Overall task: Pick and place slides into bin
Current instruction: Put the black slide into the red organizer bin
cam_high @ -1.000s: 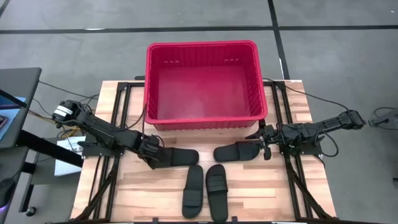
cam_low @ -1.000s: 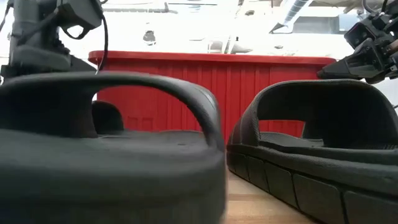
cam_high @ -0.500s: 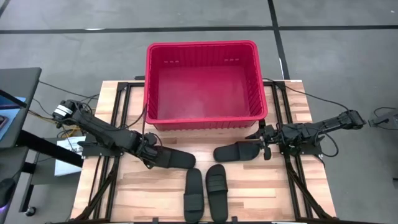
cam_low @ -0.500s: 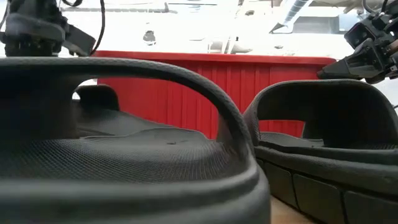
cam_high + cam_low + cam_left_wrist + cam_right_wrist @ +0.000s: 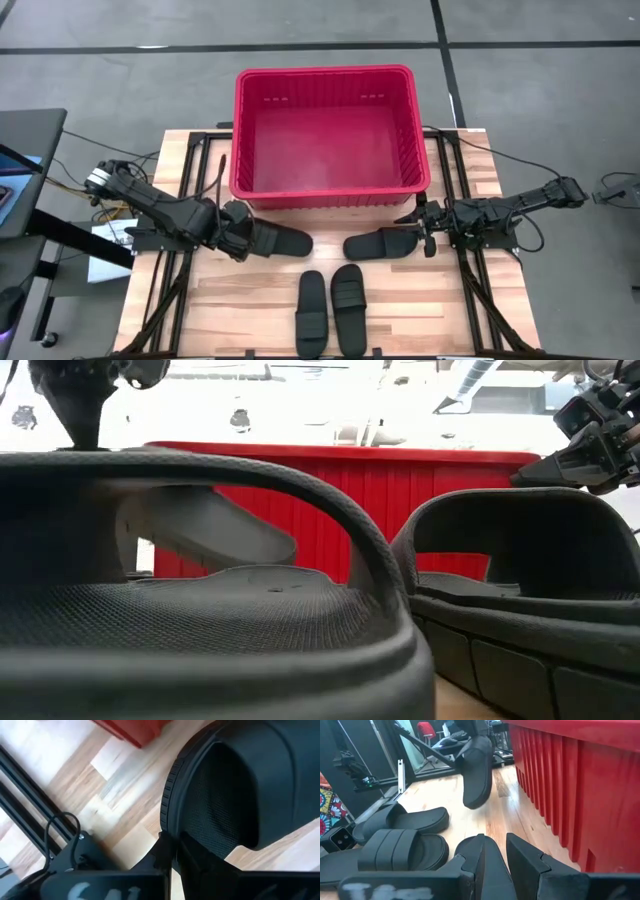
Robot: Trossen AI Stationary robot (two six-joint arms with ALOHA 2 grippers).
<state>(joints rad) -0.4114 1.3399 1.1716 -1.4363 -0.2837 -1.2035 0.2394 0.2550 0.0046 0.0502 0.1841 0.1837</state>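
A: Nearest the front edge of the desk (image 5: 210,310)?

B: 2 slides side by side, the left of the pair (image 5: 311,312) and the right of the pair (image 5: 347,308), the left one's heel and the right one's toe toward the bin. Nothing gripping either.

A: And the left end effector (image 5: 243,236)?

B: Clamped shut on the toe rim of a 3rd slide (image 5: 275,241). Raised off the wood in the right wrist view (image 5: 476,770), sole hanging steeply, just in front of the bin's front left corner.

A: Left arm pose?

B: Stretched low from the left side of the desk, reaching inward and slightly forward.

A: Right side?

B: Right end effector (image 5: 419,234) holding nothing, fingers part-way closed above the 4th slide, seen in the right wrist view (image 5: 492,854). Lying close before the bin's front wall, near its right corner. Right arm extended nearly level from the right edge.

A: Farthest?

B: Bin (image 5: 240,130), red, open-topped, straddling the back edge of the desk, no slide inside. Bare wood between the front pair and the other 2 slides; red wall (image 5: 400,490) filling the background behind the straps in the low view.
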